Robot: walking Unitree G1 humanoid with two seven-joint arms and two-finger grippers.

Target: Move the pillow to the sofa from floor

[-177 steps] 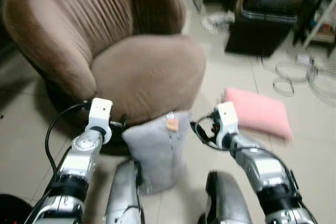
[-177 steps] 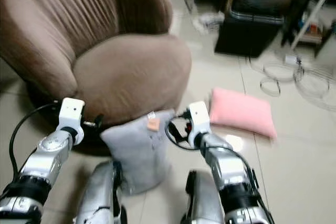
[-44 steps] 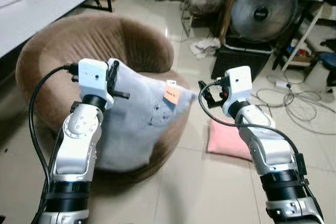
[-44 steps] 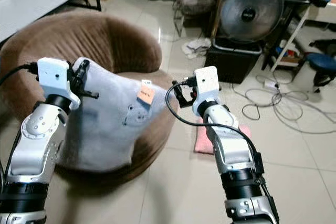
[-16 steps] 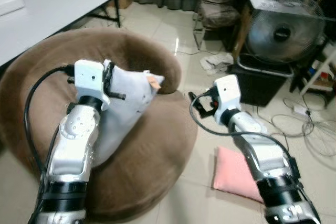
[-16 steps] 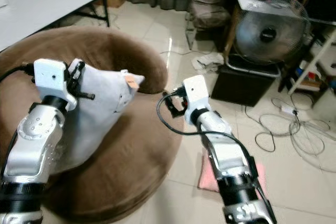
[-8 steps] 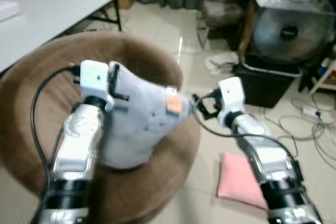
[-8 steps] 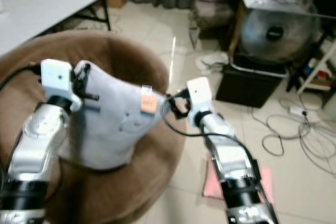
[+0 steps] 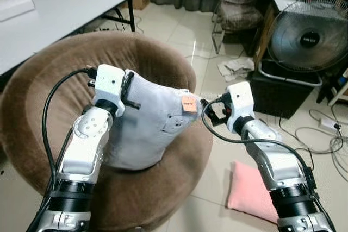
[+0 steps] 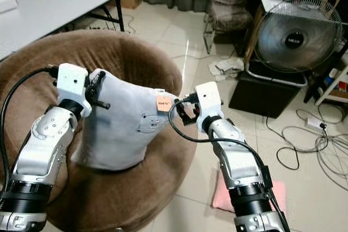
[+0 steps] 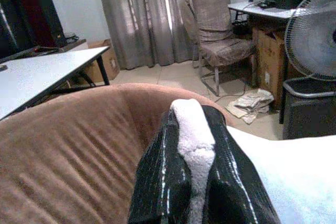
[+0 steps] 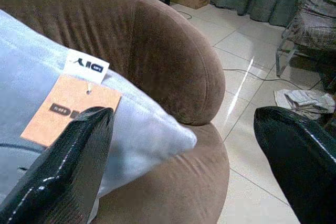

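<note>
Grey pillow (image 9: 147, 129) now sits lower, its bottom edge resting on the brown sofa (image 9: 179, 188) seat. Left gripper (image 11: 193, 145) still pinches its top corner; right gripper (image 12: 184, 145) has let go, fingers spread wide beside the orange tag (image 12: 71, 108). Only release remains.

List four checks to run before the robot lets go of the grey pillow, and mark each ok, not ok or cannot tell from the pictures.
1. Left end effector pinches a pillow corner: ok.
2. Right end effector open, clear of the pillow: ok.
3. Pillow's lower edge over the sofa seat: ok.
4. Pillow's weight fully resting on the seat: cannot tell.
5. Pink pillow also moved off the floor: not ok.
</note>
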